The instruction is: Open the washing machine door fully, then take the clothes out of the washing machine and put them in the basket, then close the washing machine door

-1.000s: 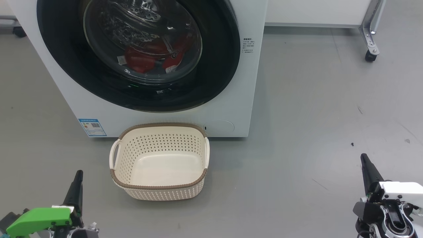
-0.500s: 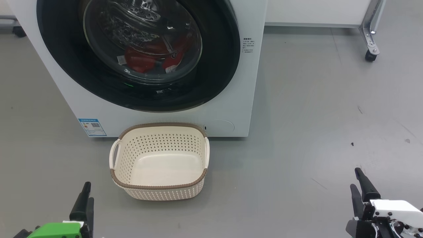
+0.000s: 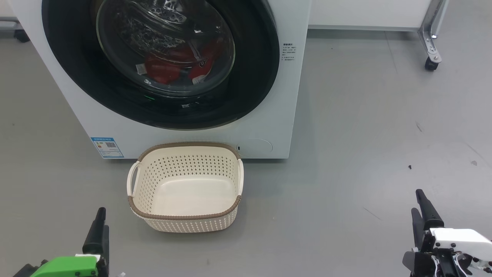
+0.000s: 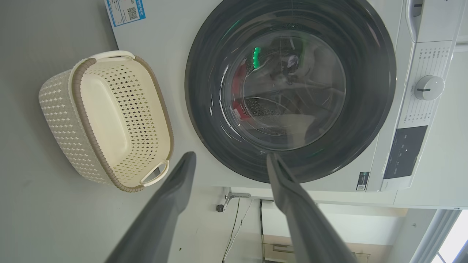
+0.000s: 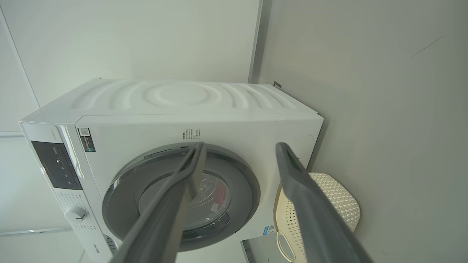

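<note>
Washing machines: one white washing machine [image 3: 284, 115].
Doors: one round door [image 3: 250, 92] on its front.
Baskets: one basket [image 3: 184, 225] on the floor [image 3: 346, 154], with two handles [image 3: 132, 179].
Clothes: red clothes [image 3: 163, 71] behind the glass [image 3: 165, 34]; from here I can't tell how many pieces.
Blue labels: one blue label [image 3: 107, 147].
Knobs: one knob [image 4: 429, 87].
Grippers: two, the left gripper [image 4: 230, 155] and the right gripper [image 5: 240, 144], with two fingers [image 4: 168, 204] each.
Wheels: two wheels, one far right and one far left.

Washing machine door [image 3: 161, 114] running off the head view's upper edge, red clothes [image 3: 165, 72] lying half-veiled behind glare on its glass, blue label [image 3: 108, 147] carrying print too small to read
</note>
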You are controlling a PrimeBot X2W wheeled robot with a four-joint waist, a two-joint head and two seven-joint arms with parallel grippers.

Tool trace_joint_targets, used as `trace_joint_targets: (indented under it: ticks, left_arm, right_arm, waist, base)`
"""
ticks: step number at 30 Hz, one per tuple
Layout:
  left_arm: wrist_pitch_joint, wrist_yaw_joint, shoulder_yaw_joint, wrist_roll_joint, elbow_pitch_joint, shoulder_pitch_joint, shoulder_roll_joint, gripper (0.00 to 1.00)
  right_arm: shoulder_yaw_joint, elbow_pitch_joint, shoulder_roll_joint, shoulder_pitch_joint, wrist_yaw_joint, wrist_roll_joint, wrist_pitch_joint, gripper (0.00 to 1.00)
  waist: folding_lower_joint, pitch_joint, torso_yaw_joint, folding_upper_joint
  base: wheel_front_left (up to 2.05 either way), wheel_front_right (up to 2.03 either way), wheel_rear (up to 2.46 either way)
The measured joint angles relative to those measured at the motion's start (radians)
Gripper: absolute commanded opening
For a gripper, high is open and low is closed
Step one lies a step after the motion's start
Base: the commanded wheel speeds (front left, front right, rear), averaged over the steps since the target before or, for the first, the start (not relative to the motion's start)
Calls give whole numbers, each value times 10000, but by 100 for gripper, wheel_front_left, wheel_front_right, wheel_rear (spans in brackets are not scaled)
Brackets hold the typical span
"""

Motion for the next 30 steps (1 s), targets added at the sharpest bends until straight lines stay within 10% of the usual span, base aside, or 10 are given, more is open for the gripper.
trace_joint_targets:
  ticks: [30]
  left_arm:
    - [-1047, -4, -115, 1126, -1348, -29, 33, 100]
  right_arm:
    - [130, -1369, -63, -28, 2, -1804, -1062, 100]
  waist:
    - [0, -36, 2, 0]
  base:
    - [0, 0, 0]
